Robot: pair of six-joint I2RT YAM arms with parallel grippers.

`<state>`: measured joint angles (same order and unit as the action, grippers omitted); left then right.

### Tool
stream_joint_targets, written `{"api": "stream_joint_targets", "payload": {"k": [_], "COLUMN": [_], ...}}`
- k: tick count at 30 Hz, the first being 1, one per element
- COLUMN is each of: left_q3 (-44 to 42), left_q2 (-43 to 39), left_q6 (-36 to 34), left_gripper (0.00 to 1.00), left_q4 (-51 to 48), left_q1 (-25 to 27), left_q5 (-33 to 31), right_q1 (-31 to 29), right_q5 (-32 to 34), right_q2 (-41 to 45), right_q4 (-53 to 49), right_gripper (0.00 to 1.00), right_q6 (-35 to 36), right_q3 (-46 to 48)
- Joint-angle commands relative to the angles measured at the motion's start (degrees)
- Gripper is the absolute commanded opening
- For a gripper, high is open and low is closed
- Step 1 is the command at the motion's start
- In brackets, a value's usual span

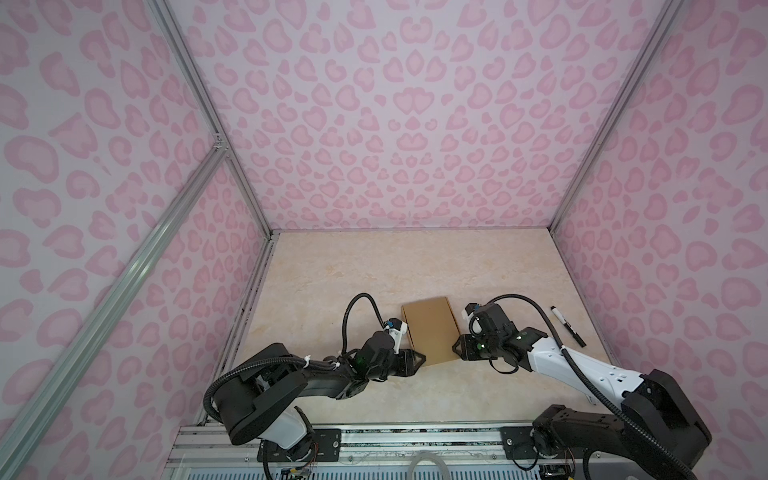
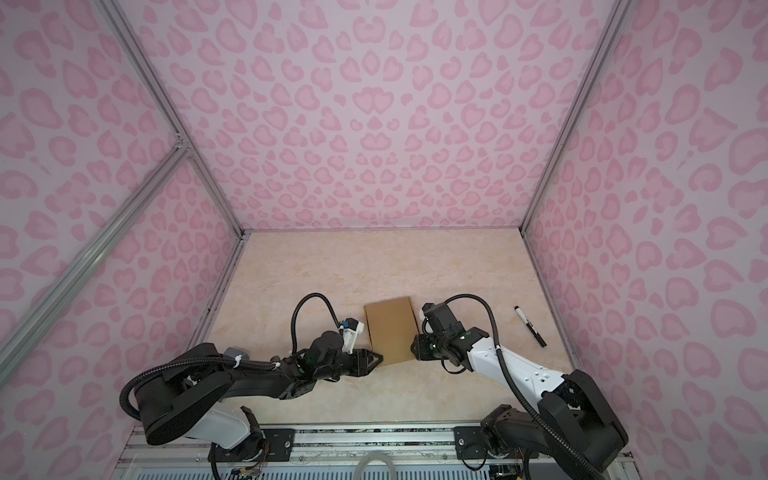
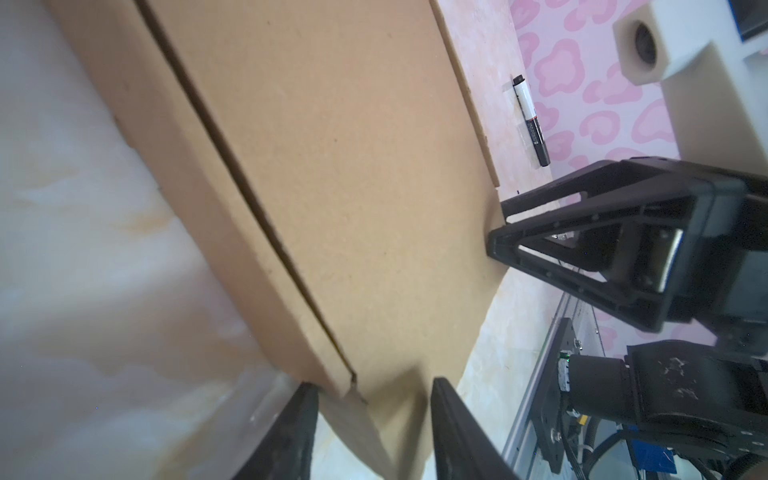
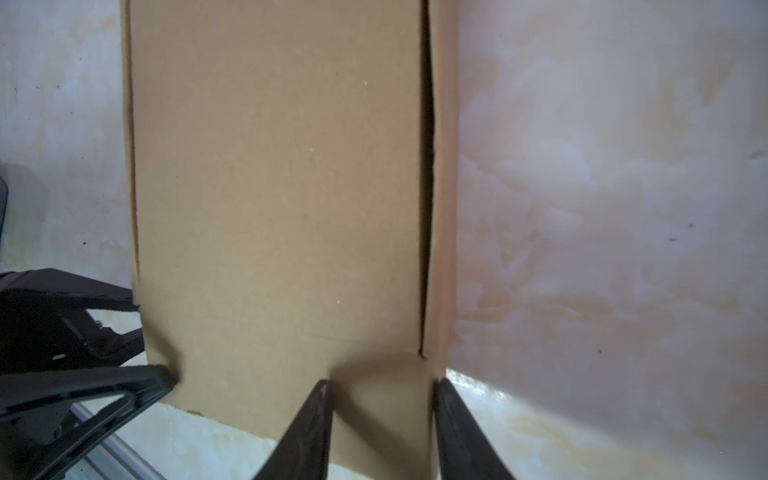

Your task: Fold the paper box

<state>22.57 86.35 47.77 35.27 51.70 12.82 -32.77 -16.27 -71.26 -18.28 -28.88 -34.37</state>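
Now, both top views: paper box (image 1: 430, 332) flat on tabletop (image 1: 374, 266), front-centre, looks folded shut already. Left gripper (image 1: 420, 358) at near-left corner, right gripper (image 1: 456, 347) at near-right. Probably final squaring-up. Marker pen (image 1: 568, 326) well apart on right; bare room behind box.

Left wrist: jaws apart, straddling box corner, no clear clamp; dark slit along lid edge.

Right wrist: jaws apart too, one tip on lid, other just outside side wall.

Next, prob. gentle press to seat lid w/o shoving box.
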Motion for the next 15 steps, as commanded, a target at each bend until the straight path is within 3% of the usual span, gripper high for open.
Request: {"api": "stream_joint_targets", "payload": {"k": [1, 15], "left_q3": [0.3, -0.5], "left_q2": [0.1, -1.0], "left_q6": [-0.4, -0.2], "left_gripper": [0.47, 0.46], "left_q4": [3.2, 3.3], "left_q1": [0.0, 0.0], "left_q5": [0.4, -0.3], "right_q1": [-0.1, -0.1], "right_q5": [-0.2, 1.8], "right_q2": [-0.3, 0.9], "right_q4": [0.8, 0.2], "right_gripper": [0.39, 0.36], "right_q6": [0.1, 0.6], "right_q3": [0.1, 0.3]}}
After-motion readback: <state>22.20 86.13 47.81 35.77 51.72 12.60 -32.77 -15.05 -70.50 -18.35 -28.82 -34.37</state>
